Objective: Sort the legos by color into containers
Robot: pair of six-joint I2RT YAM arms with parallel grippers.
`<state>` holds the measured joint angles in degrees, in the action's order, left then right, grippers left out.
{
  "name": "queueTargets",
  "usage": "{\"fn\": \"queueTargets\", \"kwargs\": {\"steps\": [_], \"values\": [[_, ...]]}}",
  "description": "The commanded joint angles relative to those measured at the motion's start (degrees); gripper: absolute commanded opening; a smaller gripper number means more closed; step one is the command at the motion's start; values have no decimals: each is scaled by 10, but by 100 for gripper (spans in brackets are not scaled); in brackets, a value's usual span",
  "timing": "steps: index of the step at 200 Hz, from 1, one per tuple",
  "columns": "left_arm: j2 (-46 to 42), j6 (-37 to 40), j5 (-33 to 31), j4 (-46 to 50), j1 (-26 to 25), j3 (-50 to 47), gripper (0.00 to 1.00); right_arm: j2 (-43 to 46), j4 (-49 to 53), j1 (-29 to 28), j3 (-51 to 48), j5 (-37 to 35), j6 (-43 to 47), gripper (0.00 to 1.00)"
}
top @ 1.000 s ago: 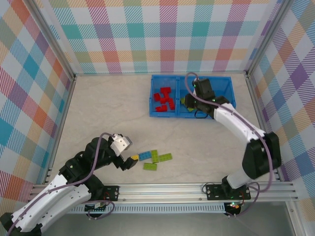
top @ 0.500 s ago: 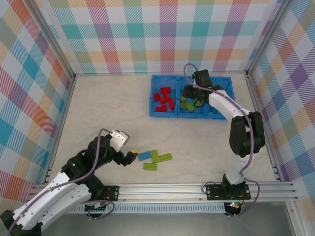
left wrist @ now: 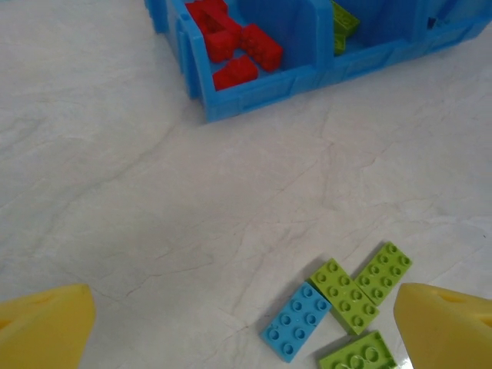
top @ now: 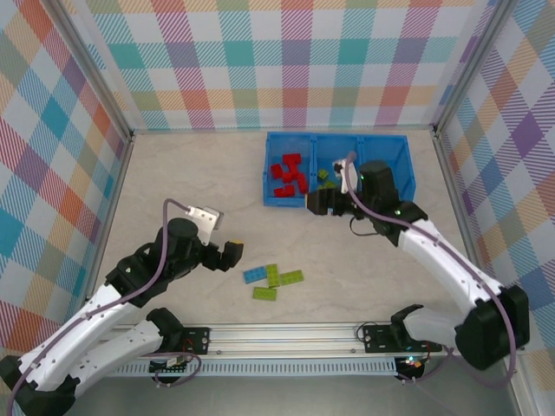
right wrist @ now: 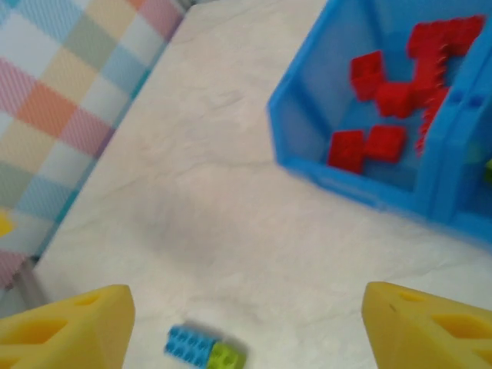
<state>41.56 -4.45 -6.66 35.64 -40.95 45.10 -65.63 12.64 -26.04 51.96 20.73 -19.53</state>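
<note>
While your L gripper (top: 231, 251) hangs lower left, jaws spread, empty, four loose legos (top: 272, 276) lie lower centre. R gripper (top: 317, 204), jaws spread too, sits at tray (top: 295, 135) front; red legos (top: 286, 176) in left compartment.

Bright, even, diffuse light from above; surface (top: 173, 191) uniformly lit, shadows on it faint and soft. Top and left wrist views sharp. Right wrist view blurred throughout; tray (right wrist: 346, 184) edges smeared.

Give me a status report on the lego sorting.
Left tool open, empty. Right tool open, empty, by tray. Three green, one blue legos loose on table. Nothing blocking them.
</note>
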Motion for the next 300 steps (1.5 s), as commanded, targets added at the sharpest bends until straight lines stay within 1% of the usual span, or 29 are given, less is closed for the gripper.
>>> {"fn": "queueTargets", "kwargs": {"steps": [1,11,18,43,49,67,81,103,126,154,183,195,243,263,273,280,300], "values": [[28,61,82,32,3,-3,100,62,-71,3,-65,98,5,85],[38,120,119,32,-2,-9,100,89,-87,2,-93,118,18,88],[44,152,131,34,-6,-12,100,104,-85,2,-105,120,25,91],[92,254,129,66,-24,-5,100,125,-24,0,-110,114,40,94],[109,275,126,69,-33,-2,99,126,-10,-2,-110,110,41,95],[156,323,111,53,-64,-6,98,126,8,-8,-113,107,43,97],[193,336,112,17,-83,-16,98,129,7,-12,-117,107,42,98],[258,319,118,-59,-85,-36,98,135,-10,-14,-131,103,30,99],[328,321,101,-83,-85,-29,97,141,-18,-14,-138,102,26,100],[403,334,86,-60,-85,-4,88,145,-6,-14,-138,95,31,100],[424,328,72,-79,-79,-10,79,148,-8,-14,-140,94,27,100],[425,328,75,-87,-75,-14,73,148,-12,-13,-142,96,21,100],[449,329,76,-93,-64,-21,43,149,-27,-13,-141,96,-1,100],[454,332,74,-95,-63,-21,42,149,-30,-14,-140,95,-6,100],[452,331,76,-99,-63,-22,31,147,-29,-13,-138,94,-8,100],[449,330,76,-104,-63,-24,27,147,-29,-14,-136,94,-10,100],[439,329,68,-110,-62,-28,26,147,-29,-13,-133,93,-14,100]]}}
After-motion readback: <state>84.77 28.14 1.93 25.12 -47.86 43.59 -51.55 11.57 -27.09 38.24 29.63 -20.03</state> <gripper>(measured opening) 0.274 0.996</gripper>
